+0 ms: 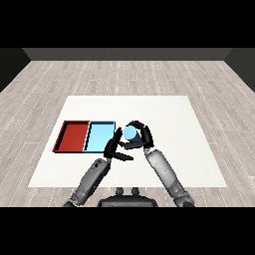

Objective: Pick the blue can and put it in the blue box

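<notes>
Just right of the blue tray [99,136], your right hand [141,134] curls round the blue can [130,133], holding it near the tray's right edge. Your left hand [113,147] sits beside it, fingers straight and relaxed, grasping nothing. Bare white table [189,149] stretches rightward; the red tray [72,136] adjoins the blue one's left side.

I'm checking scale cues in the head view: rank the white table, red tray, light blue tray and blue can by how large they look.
1. White table.
2. Red tray and light blue tray: they look alike, so no ranking between them.
3. Blue can, smallest, held by the right hand.
</notes>
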{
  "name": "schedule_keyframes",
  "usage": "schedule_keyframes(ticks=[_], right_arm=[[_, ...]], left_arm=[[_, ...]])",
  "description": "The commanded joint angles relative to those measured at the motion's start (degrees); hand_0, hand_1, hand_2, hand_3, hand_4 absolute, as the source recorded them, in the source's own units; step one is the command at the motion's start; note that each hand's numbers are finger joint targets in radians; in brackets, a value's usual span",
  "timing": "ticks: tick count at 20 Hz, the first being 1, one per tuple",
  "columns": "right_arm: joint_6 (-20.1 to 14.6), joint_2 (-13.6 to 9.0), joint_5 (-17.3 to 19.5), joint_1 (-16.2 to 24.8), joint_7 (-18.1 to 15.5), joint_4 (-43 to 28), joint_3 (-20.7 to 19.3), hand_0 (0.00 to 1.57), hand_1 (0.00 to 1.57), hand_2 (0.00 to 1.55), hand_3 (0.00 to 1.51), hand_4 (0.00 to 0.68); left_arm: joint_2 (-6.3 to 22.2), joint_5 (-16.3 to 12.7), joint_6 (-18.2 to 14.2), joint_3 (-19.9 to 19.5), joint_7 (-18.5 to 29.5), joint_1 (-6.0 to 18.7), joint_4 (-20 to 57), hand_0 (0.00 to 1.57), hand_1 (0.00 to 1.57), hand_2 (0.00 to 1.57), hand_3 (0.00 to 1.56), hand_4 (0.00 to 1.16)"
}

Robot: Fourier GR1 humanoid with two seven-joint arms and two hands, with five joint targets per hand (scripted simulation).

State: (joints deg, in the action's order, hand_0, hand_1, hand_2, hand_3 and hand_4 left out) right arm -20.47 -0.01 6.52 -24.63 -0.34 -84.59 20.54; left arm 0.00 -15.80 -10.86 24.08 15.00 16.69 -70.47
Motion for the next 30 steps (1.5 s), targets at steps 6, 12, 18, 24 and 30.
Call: schedule_keyframes(ticks=[6,12,18,24,30], right_arm=[[-4.34,0.01,-2.93,-0.54,-1.61,1.92,5.61,1.46,1.46,1.46,1.40,0.605],[-4.09,0.01,-10.78,-2.00,-6.27,5.53,2.62,1.45,1.45,1.45,1.38,0.602],[-3.73,0.01,-9.06,3.08,-4.41,-0.59,5.59,1.45,1.45,1.45,1.39,0.602],[-8.73,0.01,-18.32,-3.02,-10.53,7.22,7.72,1.47,1.47,1.47,1.40,0.595],[-7.56,0.01,-20.13,-3.11,-8.49,2.59,7.47,1.45,1.45,1.44,1.39,0.615]], left_arm=[[0.00,-2.49,-2.58,3.01,2.54,2.81,1.61,0.00,0.00,0.00,0.00,0.00],[0.01,-5.84,-2.33,3.33,6.26,7.04,8.52,0.00,0.00,0.00,0.00,0.00],[0.00,-8.77,-4.82,6.74,4.87,7.30,4.37,0.00,0.00,0.00,0.00,0.00],[0.00,-9.84,-11.92,11.22,2.20,11.45,9.74,0.00,0.00,0.00,0.00,0.51],[0.01,-23.90,-15.70,14.00,11.12,11.70,10.35,1.44,1.44,1.41,1.22,0.62]])
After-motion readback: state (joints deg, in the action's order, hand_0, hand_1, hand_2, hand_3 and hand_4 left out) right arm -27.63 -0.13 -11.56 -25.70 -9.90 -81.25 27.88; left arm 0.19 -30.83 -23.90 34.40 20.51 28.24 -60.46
